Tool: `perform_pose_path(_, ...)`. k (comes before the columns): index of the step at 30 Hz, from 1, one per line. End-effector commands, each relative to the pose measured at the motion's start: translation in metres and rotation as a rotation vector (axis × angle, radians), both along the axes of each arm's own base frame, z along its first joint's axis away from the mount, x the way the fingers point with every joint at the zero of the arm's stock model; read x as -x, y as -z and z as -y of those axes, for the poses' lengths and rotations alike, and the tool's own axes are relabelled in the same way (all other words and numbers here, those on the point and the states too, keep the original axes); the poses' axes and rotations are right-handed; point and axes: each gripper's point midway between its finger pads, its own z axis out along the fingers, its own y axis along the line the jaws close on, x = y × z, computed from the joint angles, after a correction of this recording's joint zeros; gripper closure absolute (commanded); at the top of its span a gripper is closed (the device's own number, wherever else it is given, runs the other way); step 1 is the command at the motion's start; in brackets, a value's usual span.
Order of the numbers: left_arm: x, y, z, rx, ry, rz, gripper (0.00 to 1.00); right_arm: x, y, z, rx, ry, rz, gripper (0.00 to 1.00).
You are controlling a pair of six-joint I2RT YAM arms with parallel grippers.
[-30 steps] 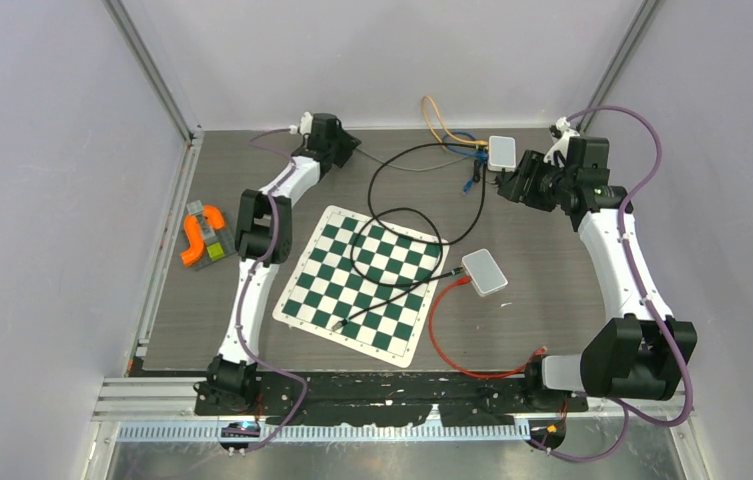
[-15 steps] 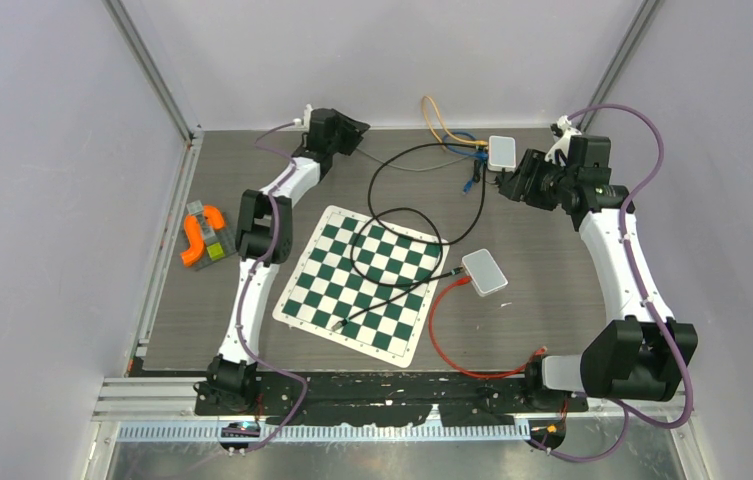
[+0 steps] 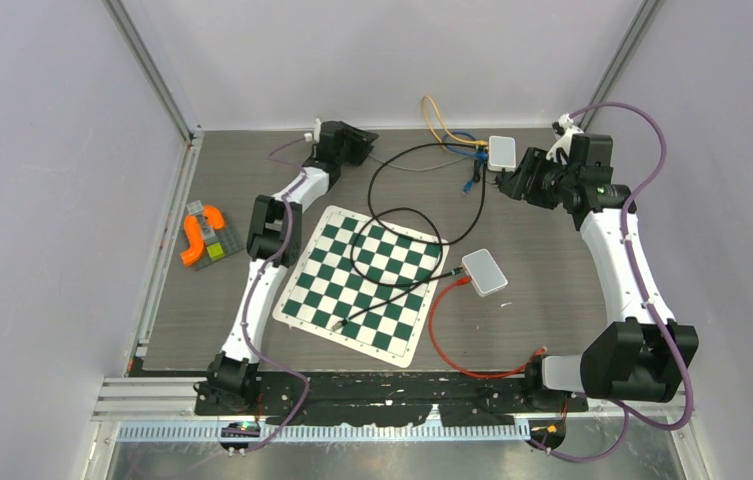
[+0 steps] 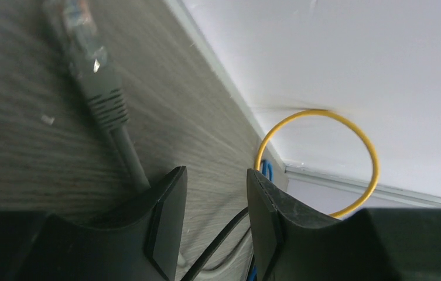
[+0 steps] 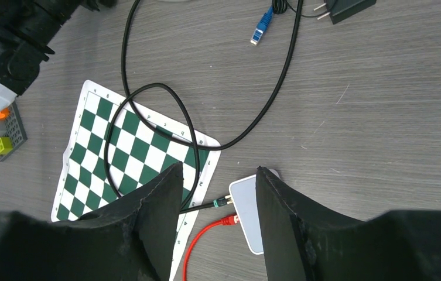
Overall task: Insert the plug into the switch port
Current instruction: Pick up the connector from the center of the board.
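Left gripper (image 4: 213, 219), jaws apart and empty, near the grey plug (image 4: 88, 55) lying on the table (image 4: 24, 158); a grip on its cable (image 4: 127, 151) instead would let the plug swivel past the switch (image 3: 502, 152) port; right gripper (image 5: 218, 222) likewise apart, empty

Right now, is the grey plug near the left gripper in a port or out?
Out. The grey plug lies loose on the table, its clear tip bare, ahead of the left gripper, whose jaws stand open.

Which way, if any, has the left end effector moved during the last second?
Yes. The left end effector has shifted right, toward the yellow cable, while the chessboard below it stayed put.
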Motion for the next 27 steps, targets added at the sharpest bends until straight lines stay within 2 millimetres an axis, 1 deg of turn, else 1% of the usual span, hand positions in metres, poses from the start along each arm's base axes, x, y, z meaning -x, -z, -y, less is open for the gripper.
perform_pose_path(1,0.012,-0.004,0.017,0.036,0.032,-0.043,0.56,-0.002,-0.053,-0.003,0.007,-0.014,0.141,0.44)
perform_pose_path(2,0.015,0.000,0.019,0.036,0.037,-0.060,0.57,-0.001,-0.057,-0.004,0.005,-0.016,0.150,0.44)
perform_pose_path(4,0.020,0.000,0.019,0.029,0.053,-0.068,0.60,0.002,-0.063,-0.005,0.003,-0.020,0.163,0.44)
perform_pose_path(6,0.025,0.000,0.016,-0.013,0.064,-0.086,0.60,0.005,-0.069,-0.005,0.003,-0.022,0.177,0.44)
perform_pose_path(7,0.028,0.003,0.014,-0.043,0.064,-0.112,0.60,0.008,-0.073,-0.005,0.005,-0.024,0.185,0.44)
perform_pose_path(8,0.030,-0.001,0.011,-0.068,0.064,-0.113,0.60,0.009,-0.074,-0.006,0.006,-0.026,0.188,0.44)
perform_pose_path(11,0.041,0.002,0.000,-0.174,0.073,-0.162,0.61,0.016,-0.082,-0.006,0.012,-0.028,0.207,0.44)
perform_pose_path(15,0.057,-0.001,-0.017,-0.350,0.107,-0.199,0.63,0.026,-0.093,-0.007,0.015,-0.033,0.234,0.44)
perform_pose_path(17,0.063,-0.003,-0.028,-0.416,0.106,-0.224,0.63,0.031,-0.102,-0.008,0.014,-0.033,0.259,0.44)
perform_pose_path(20,0.069,-0.002,-0.035,-0.446,0.124,-0.242,0.63,0.038,-0.118,-0.008,0.018,-0.031,0.305,0.44)
perform_pose_path(22,0.074,-0.002,-0.041,-0.472,0.128,-0.259,0.63,0.041,-0.124,-0.008,0.020,-0.028,0.322,0.43)
perform_pose_path(24,0.080,0.001,-0.048,-0.500,0.128,-0.282,0.63,0.044,-0.127,-0.008,0.017,-0.028,0.329,0.43)
perform_pose_path(27,0.090,0.004,-0.065,-0.538,0.104,-0.325,0.63,0.049,-0.129,-0.009,0.014,-0.031,0.335,0.43)
